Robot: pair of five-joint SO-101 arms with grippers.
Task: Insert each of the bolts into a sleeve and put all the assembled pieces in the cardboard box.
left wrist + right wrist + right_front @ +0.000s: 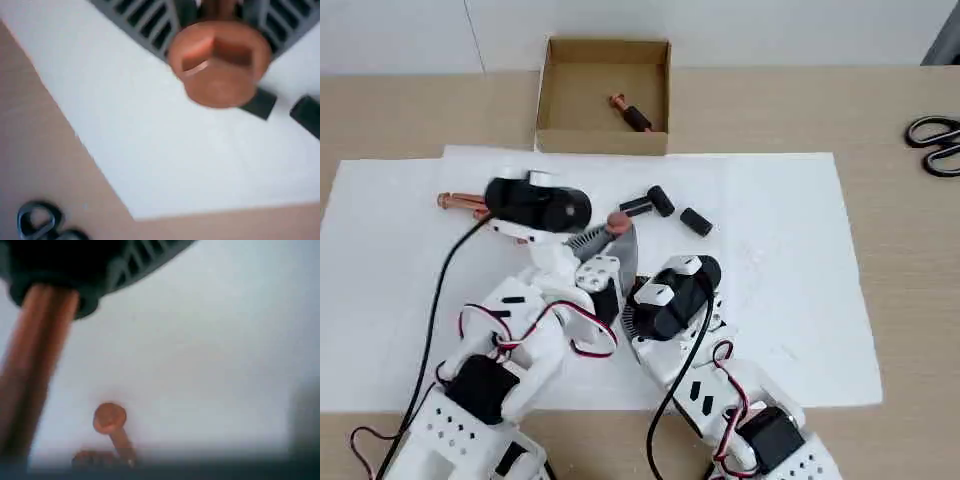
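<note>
Mid-frame in the high view, just left of centre: left gripper (608, 232) clamped on a copper bolt (618, 220), grey ribbed jaws closed on either side of the shank behind the head. Hexagonal head facing the left wrist camera, jaws behind it.

Immediately below and right of that in the high view: right gripper (623, 248), tips up against the same bolt. From the right wrist camera, a black sleeve (60, 270) seated against a grey ribbed finger (145, 255), apparently pinched there, though with the second finger hidden. Copper shank threaded through the sleeve and sticking out toward the camera.

Upper centre of the high view: cardboard box (552, 95), open, on the bare table (900, 300) beyond the far edge of the white paper sheet (790, 280). Inside, toward its right half, one assembled piece (632, 113), lying at a slant.

Right of the grippers on the paper: two loose sleeves (660, 200) just beside each other, and a third sleeve (696, 222) a little farther right, apart from them.

Left part of the paper: spare bolts (460, 203) lying flat, partly covered by the left arm's black motor (535, 205).

Right edge of the frame: scissors (935, 145) on the table, off the paper.
</note>
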